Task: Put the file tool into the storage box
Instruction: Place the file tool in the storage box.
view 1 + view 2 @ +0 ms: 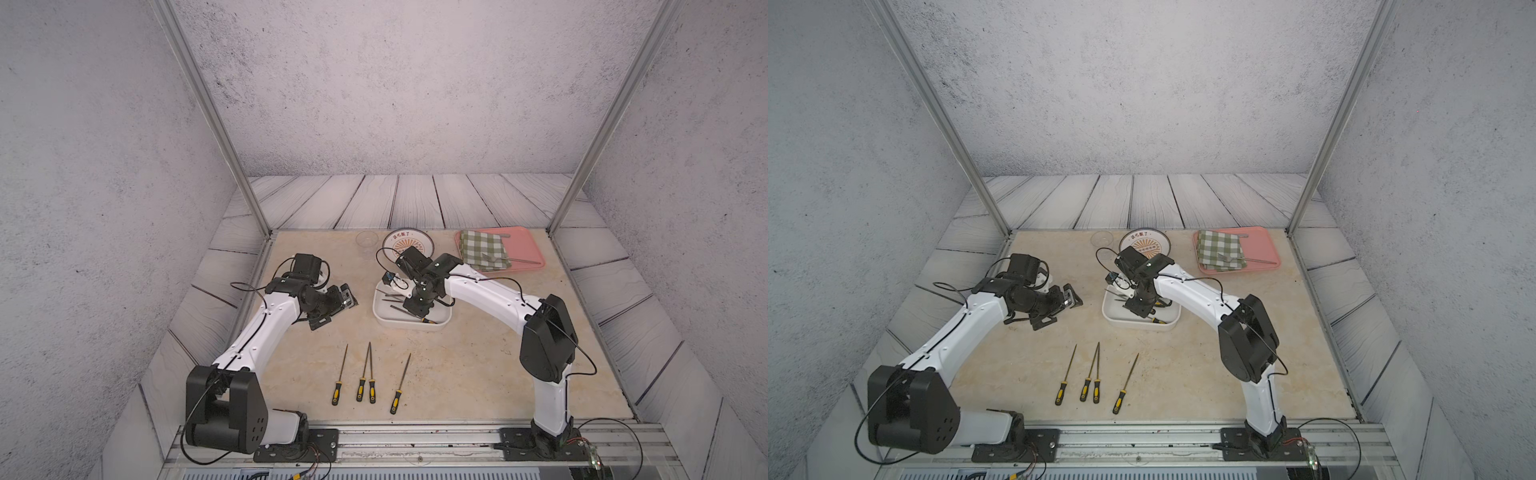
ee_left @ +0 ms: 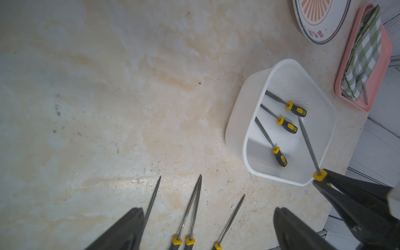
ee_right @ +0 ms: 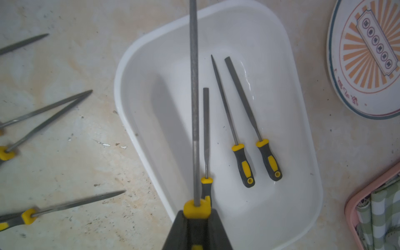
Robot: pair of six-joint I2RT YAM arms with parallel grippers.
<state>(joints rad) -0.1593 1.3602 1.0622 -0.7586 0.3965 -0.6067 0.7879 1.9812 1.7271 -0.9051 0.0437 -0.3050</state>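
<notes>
The right gripper (image 3: pixel 197 216) pinches a file tool (image 3: pixel 194 86) by its handle, above the storage box (image 3: pixel 138 71), where three files (image 3: pixel 226 101) lie. Four loose files (image 1: pixel 360 390) lie at its 6 o'clock. The left gripper (image 2: pixel 207 216) stands spread.

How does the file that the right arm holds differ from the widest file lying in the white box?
The held file has a thin, round shaft; the widest file has a flat, broad blade. The held file is pinched at its handle by the right arm's fingers over the white box; the widest file lies loose on the box floor. Both have black-and-yellow handles.
</notes>
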